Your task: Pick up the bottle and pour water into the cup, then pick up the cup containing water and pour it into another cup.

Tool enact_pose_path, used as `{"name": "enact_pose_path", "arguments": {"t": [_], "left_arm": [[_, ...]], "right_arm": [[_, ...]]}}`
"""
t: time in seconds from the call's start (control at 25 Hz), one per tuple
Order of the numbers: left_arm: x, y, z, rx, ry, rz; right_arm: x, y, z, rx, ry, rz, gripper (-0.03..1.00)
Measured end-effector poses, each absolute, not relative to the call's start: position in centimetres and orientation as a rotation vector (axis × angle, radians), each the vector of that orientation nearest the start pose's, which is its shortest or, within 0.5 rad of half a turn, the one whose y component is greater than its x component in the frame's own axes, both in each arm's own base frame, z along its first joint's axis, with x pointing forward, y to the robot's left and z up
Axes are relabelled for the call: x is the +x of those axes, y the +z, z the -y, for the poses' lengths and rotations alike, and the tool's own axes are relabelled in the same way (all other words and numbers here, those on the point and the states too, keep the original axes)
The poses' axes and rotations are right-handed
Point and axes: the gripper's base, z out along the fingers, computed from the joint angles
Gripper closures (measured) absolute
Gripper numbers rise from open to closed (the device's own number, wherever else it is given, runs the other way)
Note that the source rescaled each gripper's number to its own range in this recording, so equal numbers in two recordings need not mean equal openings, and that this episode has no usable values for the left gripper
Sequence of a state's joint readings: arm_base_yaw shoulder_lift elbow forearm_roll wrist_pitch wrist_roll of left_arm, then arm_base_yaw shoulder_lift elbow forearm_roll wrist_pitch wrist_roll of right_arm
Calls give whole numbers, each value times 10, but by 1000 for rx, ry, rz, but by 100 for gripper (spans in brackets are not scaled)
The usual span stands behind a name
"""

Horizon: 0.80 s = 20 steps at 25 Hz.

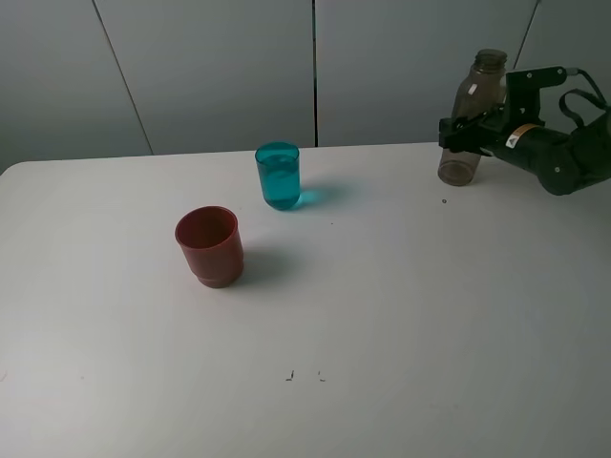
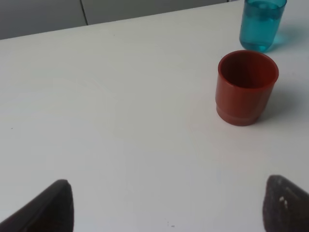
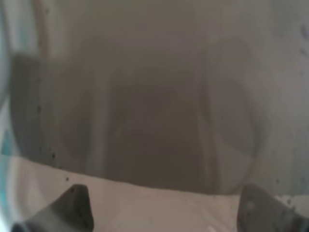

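Clearly, the bottle (image 1: 482, 91) stands upright on the tabletop (image 1: 401, 315) in the upper right of the exterior high view, well apart from both cups. The right claw (image 1: 461, 134) is around its middle, one finger at each side. In the right wrist view the smoky wall fills almost everything between the two tips, so it is not possible to tell whether the claw presses the bottle or has let it loose. The left claw (image 2: 170, 207) is wide apart with nothing in it.

The teal cup (image 1: 278, 176) is in the upper middle of the exterior high view and has water (image 1: 278, 183) in it. The red cup (image 1: 208, 246) is near it, lower and more to the left, and looks empty inside. So the first pour seems done, and the teal cup is probably the next thing to take.

This cup looks thin and light, but the water adds some weight. Its smooth, tapered sides may slip, and a hard squeeze could bend the wall. A good hold is probably around the middle of the wall, under the rim, keeping it upright until it is over the red cup.
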State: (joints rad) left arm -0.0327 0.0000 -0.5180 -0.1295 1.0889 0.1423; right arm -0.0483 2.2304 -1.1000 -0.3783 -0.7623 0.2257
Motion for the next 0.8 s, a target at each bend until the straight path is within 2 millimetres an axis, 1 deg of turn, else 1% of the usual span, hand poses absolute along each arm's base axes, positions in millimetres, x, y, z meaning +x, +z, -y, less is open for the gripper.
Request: {"name": "enact_pose_path", "arguments": {"t": [0.04,0.08,0.16,0.24,0.32,0.4,0.56,0.68,0.8], "left_arm": [[-9,281,10,189,-87,-2040],[-9,281,10,189,-87,-2040],[-9,281,10,189,-87,-2040],[-9,281,10,189,-87,-2040],[-9,281,10,189,-87,-2040],[-9,281,10,189,-87,-2040],[-9,281,10,189,-87,-2040],[-9,281,10,189,-87,-2040],[-9,281,10,189,-87,-2040]], "right_arm": [[433,89,-2,-180,177,-1871,18],[433,89,-2,-175,179,-1874,6],[432,87,-2,-174,174,-1900,-1],[432,86,-1,-177,168,-1928,-2],[431,90,-2,-196,162,-1939,-3],[428,99,-2,-198,154,-1943,-3],[415,114,-1,-221,125,-1987,-3],[402,122,-2,-259,113,-2024,-3],[385,126,-5,-290,135,-2051,-3]]}}
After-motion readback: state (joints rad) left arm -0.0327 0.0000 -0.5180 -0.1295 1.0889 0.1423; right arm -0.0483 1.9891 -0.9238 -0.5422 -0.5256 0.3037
